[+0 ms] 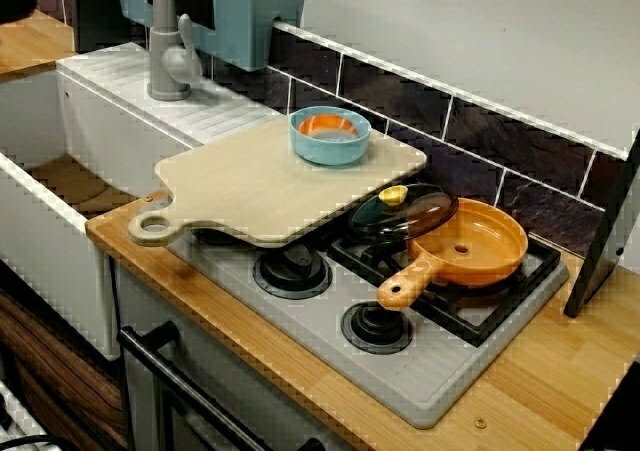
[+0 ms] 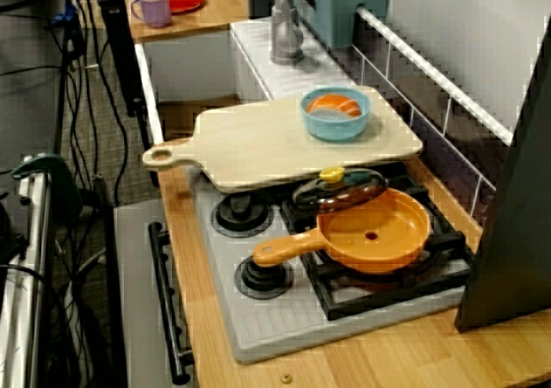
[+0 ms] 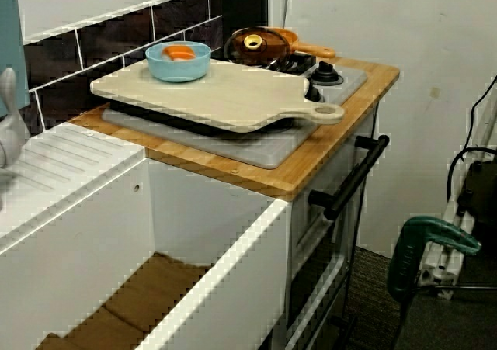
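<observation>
No gripper appears in any view. A pale wooden cutting board (image 1: 260, 186) (image 2: 267, 143) (image 3: 225, 94) lies over the stove's left burners, its handle toward the counter's front edge. On its back corner stands a blue bowl (image 1: 330, 136) (image 2: 336, 113) (image 3: 178, 61) holding something orange. Beside the board an orange pan (image 1: 470, 246) (image 2: 374, 229) sits on the black grate, handle pointing forward. A tinted glass lid (image 1: 405, 211) (image 2: 340, 188) (image 3: 256, 46) with a yellow knob leans between the board's edge and the pan.
The grey stove top (image 1: 440, 371) (image 2: 275, 319) sits in a wooden counter. A grey faucet (image 1: 170, 51) (image 2: 284, 27) and a white sink (image 1: 70, 186) (image 3: 155, 288) lie to the left. A dark slab (image 1: 600, 241) (image 2: 512, 207) stands at the right. An oven handle (image 3: 353, 175) juts out in front.
</observation>
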Action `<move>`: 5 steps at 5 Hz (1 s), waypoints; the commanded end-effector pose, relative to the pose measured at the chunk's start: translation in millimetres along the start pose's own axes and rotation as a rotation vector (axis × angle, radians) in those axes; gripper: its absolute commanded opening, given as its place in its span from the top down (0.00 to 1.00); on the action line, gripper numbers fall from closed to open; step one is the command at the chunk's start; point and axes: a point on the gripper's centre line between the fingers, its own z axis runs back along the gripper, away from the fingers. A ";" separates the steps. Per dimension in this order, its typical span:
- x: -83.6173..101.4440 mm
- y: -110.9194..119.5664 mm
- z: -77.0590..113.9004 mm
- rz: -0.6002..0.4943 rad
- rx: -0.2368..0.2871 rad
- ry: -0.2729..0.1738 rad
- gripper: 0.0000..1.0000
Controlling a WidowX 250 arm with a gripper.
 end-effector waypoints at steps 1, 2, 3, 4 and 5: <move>0.0 0.0 0.0 0.000 0.000 0.000 0.00; 26.5 -29.8 -7.0 -0.030 0.108 -0.088 0.00; 58.2 -53.8 -20.8 0.018 0.217 -0.152 0.00; 85.4 -77.1 -32.8 0.062 0.299 -0.171 0.00; 108.2 -93.4 -38.4 0.104 0.333 -0.137 0.00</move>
